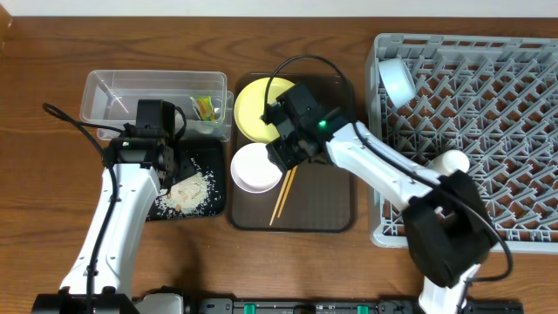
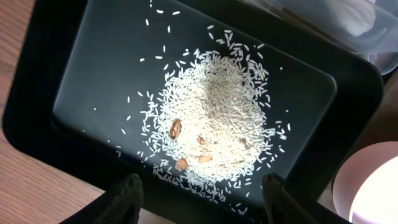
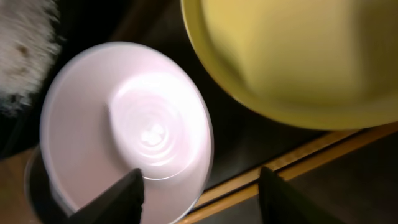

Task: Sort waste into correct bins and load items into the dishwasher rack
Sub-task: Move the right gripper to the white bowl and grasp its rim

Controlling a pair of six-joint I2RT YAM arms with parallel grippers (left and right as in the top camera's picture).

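My right gripper hangs open over the near rim of the white bowl. One finger is above the bowl's inside, the other above the wooden chopsticks. The yellow plate lies just behind. My left gripper is open and empty above the black tray, which holds a pile of rice crumbs. The yellow-green wrapper lies in the clear box. The grey dishwasher rack holds a light blue bowl and a pale cup.
The bowl, plate and chopsticks rest on a brown textured tray between the black tray and the rack. The right arm reaches across that tray from the rack's front edge. Wooden tabletop shows to the left.
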